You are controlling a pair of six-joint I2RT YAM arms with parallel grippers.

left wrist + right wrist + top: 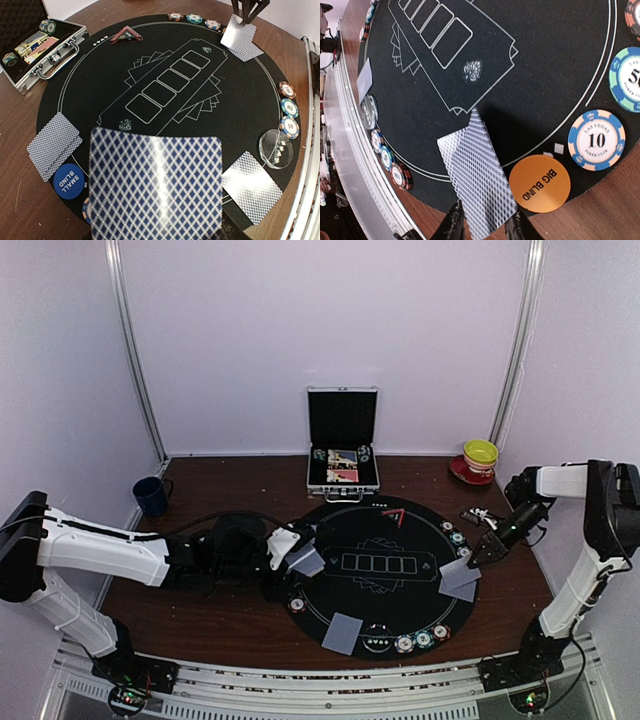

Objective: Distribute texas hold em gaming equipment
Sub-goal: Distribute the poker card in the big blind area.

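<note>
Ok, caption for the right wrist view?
Right gripper holding a face-down card at the rim of the mat, beside the orange Big Blind button.

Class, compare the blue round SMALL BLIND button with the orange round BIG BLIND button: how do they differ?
The blue round SMALL BLIND button carries white lettering; the orange round BIG BLIND button dark lettering. The blue button sits on the left arm's side of the black round mat, the orange button on the right arm's side, beside a blue-striped 10 chip. Both lie flat at the mat's rim.
</note>
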